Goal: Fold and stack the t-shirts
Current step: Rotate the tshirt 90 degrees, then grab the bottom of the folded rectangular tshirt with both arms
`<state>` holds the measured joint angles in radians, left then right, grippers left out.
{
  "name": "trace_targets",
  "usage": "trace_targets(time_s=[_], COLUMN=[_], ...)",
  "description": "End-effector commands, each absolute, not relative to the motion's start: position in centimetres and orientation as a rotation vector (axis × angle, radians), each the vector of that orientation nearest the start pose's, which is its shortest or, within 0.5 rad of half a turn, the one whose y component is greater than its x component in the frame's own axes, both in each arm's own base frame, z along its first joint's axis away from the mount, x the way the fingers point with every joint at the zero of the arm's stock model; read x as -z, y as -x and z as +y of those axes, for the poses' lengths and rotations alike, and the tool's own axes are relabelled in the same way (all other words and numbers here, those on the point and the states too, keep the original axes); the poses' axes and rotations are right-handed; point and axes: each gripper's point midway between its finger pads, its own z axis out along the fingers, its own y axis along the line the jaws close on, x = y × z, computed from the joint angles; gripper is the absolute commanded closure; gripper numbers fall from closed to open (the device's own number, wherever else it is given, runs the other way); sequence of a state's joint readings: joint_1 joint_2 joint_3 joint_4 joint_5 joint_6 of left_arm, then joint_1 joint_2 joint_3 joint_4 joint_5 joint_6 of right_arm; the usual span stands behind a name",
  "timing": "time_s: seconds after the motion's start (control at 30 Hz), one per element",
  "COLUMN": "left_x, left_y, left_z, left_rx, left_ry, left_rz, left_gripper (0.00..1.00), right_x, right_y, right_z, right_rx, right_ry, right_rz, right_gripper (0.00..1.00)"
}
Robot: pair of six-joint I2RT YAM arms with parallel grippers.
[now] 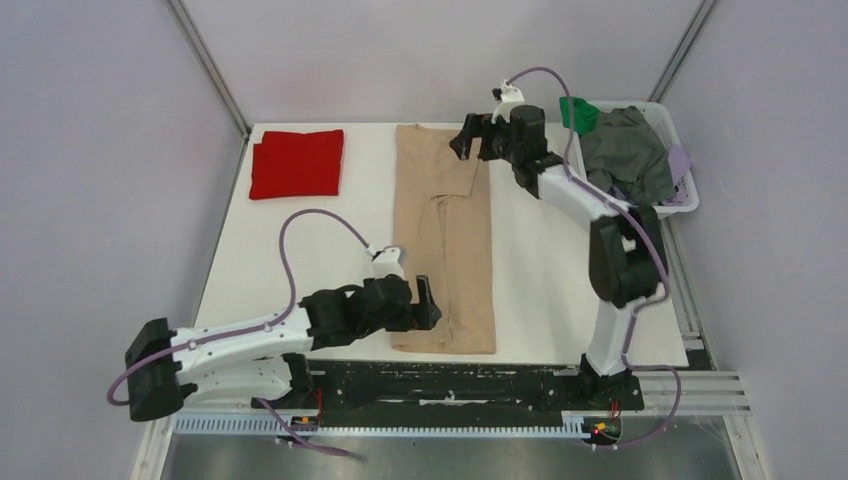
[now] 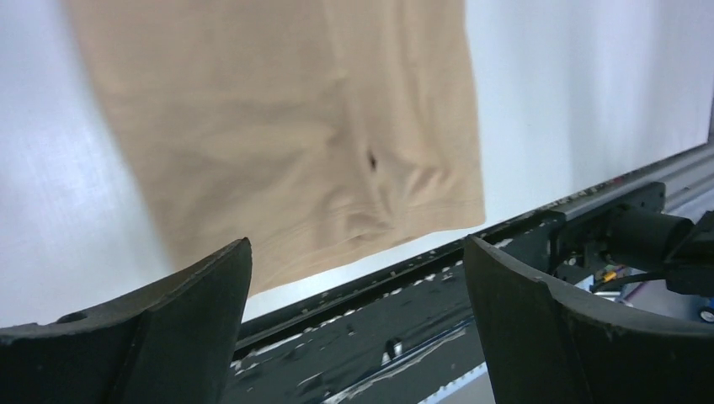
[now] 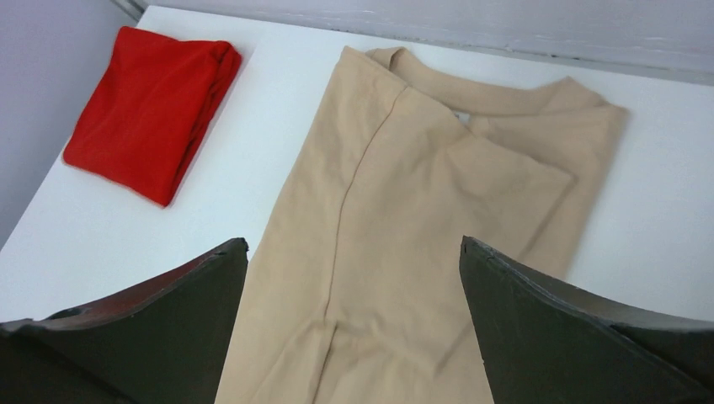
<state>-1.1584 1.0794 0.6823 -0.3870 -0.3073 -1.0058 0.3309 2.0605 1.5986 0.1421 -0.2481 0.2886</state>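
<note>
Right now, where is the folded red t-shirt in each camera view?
Top external: red t-shirt at the far left corner of the table.
Left wrist: not in it.
Right wrist: upper left of the picture.
Shared landmark: the beige t-shirt, visible in all three views.

Left wrist view: beige t-shirt (image 2: 295, 143) blurred, cut off at the top; right wrist view crops its lower part
</note>
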Motion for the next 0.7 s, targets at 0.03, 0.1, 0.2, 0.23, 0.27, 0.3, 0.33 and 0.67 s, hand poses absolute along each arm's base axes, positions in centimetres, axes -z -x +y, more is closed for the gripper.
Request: trace_targets(time_s=[0.03,0.1,0.2,0.23,0.27,0.3,0.33,0.67], left_x=[-9.3,-8.8,-7.6,-7.0,-6.4,-5.9,-5.4,-3.7], left_y=[-13.5,-12.8,-12.1,-11.9,-11.6,-11.4,-11.2,-11.9], left_z=[-20.4,-20.4,-20.5,-20.6,-20.6,-20.6,-20.3,-20.1], left_rx=[0.513,0.582,0.633,0.642,0.645,0.637,0.62,0.684], left_ry=[0.082,0.084,0.098,0.104,0.1,0.096,0.104,0.204], left_rz=[2.47,2.483,2.511,2.524,2.54,2.561,2.577,2.55], left_gripper=[0.0,0.0,0.01,0.05,0.09,0.12,0.16,0.39], right_x=[-18.6,-17.1,-14.5,-13.2,-12.7,-11.4,-10.8,-7.0], right_y=[-45.7,-42.1,-37.4,-35.8,-34.5,-33.2,-32.3,-24.1], right_z=[20.1,19.0,17.8,17.7,17.5,17.1,16.7,16.9], right_rx=[-0.548,-0.537,-0.5,-0.502,-0.503,-0.493,-0.489,-0.602], right_ry=[0.215,0.186,0.185,0.209,0.22,0.217,0.207,0.297], right_rz=[1.928,1.984,2.052,2.075,2.078,2.109,2.117,2.22], right_gripper=[0.02,0.02,0.02,0.02,0.02,0.02,0.02,0.02])
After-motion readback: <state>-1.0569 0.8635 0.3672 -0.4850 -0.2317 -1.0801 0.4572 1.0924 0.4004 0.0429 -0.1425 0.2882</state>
